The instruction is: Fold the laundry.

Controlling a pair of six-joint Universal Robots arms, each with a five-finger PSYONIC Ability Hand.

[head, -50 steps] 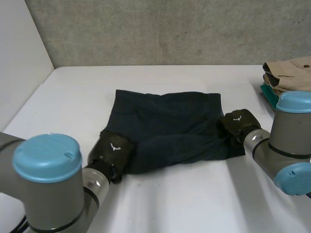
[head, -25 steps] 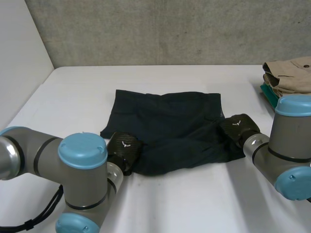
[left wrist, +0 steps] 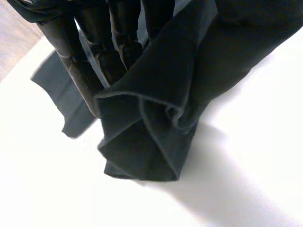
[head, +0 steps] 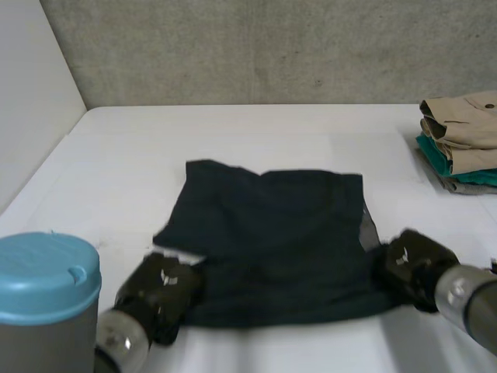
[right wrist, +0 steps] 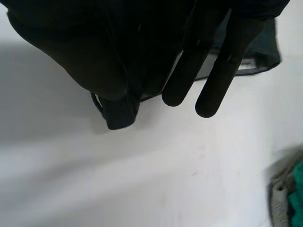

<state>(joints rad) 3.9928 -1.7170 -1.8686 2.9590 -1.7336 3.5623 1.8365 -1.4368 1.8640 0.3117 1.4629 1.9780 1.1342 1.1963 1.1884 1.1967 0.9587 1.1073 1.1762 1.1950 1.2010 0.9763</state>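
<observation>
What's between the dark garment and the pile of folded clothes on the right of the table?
Just bare white table between the dark garment and the pile of folded clothes, seen in the head view.

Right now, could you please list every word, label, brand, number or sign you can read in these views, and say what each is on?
No words or numbers can be read.
left hand: a small white emblem on its back, a shape without letters.
right hand: the same white emblem, without letters.
dark cloth: a pale patch at its edge in the right wrist view, perhaps a tag, too blurred to read.
</observation>
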